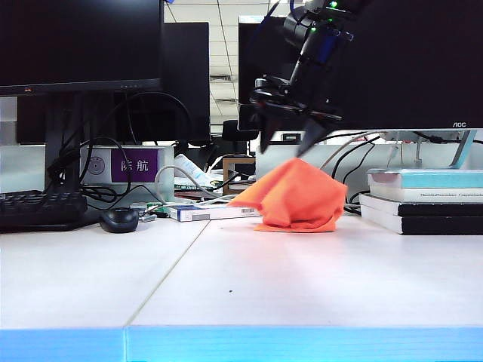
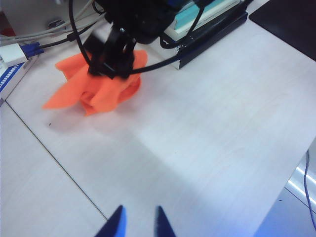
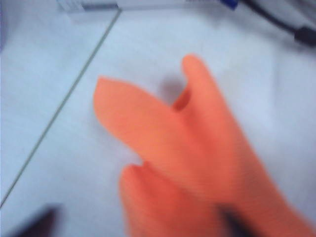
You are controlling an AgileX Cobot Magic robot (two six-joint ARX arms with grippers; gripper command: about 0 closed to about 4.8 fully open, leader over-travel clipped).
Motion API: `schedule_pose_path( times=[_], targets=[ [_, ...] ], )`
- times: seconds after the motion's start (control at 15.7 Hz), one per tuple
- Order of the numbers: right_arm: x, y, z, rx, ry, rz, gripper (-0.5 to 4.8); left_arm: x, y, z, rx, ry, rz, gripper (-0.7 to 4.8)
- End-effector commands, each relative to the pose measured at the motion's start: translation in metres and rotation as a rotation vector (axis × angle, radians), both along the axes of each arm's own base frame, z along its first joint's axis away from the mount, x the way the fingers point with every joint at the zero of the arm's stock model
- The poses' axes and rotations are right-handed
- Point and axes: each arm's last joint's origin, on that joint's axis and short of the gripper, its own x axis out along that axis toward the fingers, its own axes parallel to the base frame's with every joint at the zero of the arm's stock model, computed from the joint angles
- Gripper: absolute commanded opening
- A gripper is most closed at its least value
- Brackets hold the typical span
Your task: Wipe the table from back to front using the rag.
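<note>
We take the rag (image 1: 298,197) as our landmark. It sits bunched in an orange peak toward the back of the table (image 1: 249,279), just in front of the clutter of cables and a small flat box (image 1: 207,213), and just beside a stack of books (image 1: 423,200) on its right. That back position suits the job: a wipe running back to front would start from about here.

The right gripper (image 1: 289,145) hangs directly above the rag's peak, fingers pointing down and spread apart, one tip at or near the top of the cloth. It pinches nothing; whether a tip actually touches the fabric we cannot tell. In the right wrist view the rag (image 3: 197,158) takes up the middle and lower right of the frame, blurred, with the table seam running off to one side of it. The heaped shape, rather than a flat spread, reads to us as cloth let fall loose.

The left gripper (image 2: 138,223) hovers well apart from the rag (image 2: 98,86), over bare table nearer the front edge, its blue fingertips parted and empty. We judge it is positioned clear of the wiping lane.

No stroke looks begun; the rag needs regripping or pressing flat first.
</note>
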Motion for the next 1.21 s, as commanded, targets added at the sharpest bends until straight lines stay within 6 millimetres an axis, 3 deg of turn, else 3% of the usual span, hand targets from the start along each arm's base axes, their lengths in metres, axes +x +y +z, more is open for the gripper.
schedule_pose_path(
  times=[0.06,0.13,0.32,0.51,0.76,0.95,1.14,1.21],
  targets=[
    [-0.008,-0.002,0.010,0.016,0.027,0.005,-0.20,0.000,0.000,0.004,-0.013,-0.025,-0.008,0.84],
    [-0.009,-0.002,0.011,0.031,0.035,0.007,0.28,0.000,-0.001,0.004,-0.015,-0.034,-0.010,0.84],
    [-0.011,-0.003,0.016,0.064,0.042,-0.014,0.25,0.003,-0.002,0.005,-0.015,-0.070,-0.021,0.84],
    [-0.016,-0.004,0.028,0.087,0.015,-0.027,1.20,0.007,-0.005,0.005,-0.024,-0.085,-0.021,0.84],
    [-0.020,-0.006,0.057,0.118,-0.060,-0.023,1.34,0.014,-0.009,0.000,-0.023,-0.082,-0.021,0.84],
    [-0.021,-0.007,0.072,0.138,-0.109,-0.021,3.00,0.020,-0.012,-0.005,-0.016,-0.068,-0.023,0.83],
    [-0.022,-0.007,0.075,0.141,-0.117,-0.021,3.10,0.025,-0.017,-0.010,-0.037,-0.052,-0.065,0.82],
    [-0.023,-0.007,0.075,0.143,-0.110,-0.017,2.82,0.026,-0.018,-0.010,-0.040,-0.050,-0.070,0.79]
  ],
)
